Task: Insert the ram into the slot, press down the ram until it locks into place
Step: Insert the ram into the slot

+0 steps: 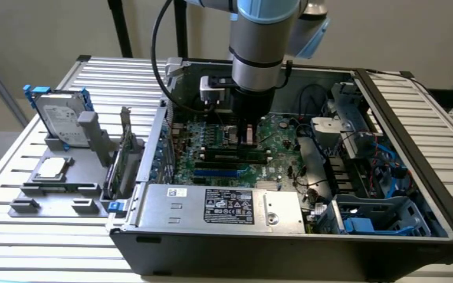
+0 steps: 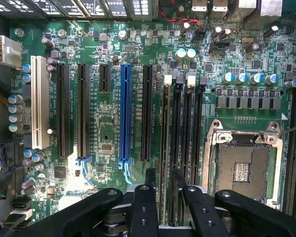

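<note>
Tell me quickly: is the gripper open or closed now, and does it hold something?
Gripper: open, holding nothing, poised above the black memory slots.

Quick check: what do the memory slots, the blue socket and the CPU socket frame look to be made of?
Memory slots: matt black plastic, judging by the moulded look and the clip-style end latches. Blue socket: bright-blue plastic, slightly glossy, same moulded form. CPU socket frame: bare metal, probably steel, given its silvery reflective sheen; the alloy cannot be told.
</note>
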### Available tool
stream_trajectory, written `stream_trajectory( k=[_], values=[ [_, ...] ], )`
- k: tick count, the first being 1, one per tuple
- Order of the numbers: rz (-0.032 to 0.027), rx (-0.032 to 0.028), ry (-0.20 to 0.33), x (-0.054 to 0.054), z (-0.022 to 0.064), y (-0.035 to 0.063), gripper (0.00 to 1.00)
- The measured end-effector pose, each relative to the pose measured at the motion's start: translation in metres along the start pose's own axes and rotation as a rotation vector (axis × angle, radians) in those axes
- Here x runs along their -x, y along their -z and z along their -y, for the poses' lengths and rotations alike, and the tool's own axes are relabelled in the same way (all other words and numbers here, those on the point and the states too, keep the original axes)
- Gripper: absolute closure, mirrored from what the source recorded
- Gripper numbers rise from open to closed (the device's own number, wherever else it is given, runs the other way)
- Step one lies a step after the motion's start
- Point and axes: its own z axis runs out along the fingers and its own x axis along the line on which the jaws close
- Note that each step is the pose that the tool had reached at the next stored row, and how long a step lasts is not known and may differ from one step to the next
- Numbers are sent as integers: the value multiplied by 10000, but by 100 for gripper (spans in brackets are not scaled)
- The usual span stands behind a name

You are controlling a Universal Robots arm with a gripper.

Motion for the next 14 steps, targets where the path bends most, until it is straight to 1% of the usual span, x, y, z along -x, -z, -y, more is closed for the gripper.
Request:
stream_trajectory(
  k=[3,5,6,11,13,14],
  values=[
    [21,-1,2,-2,-2,76,73],
    [31,1,1,-2,-6,102,73],
    [65,-1,2,-3,-7,101,73],
    [66,0,1,-2,-6,102,73],
    [66,0,2,-2,-6,102,75],
    [66,0,1,-2,-6,102,87]
  ],
)
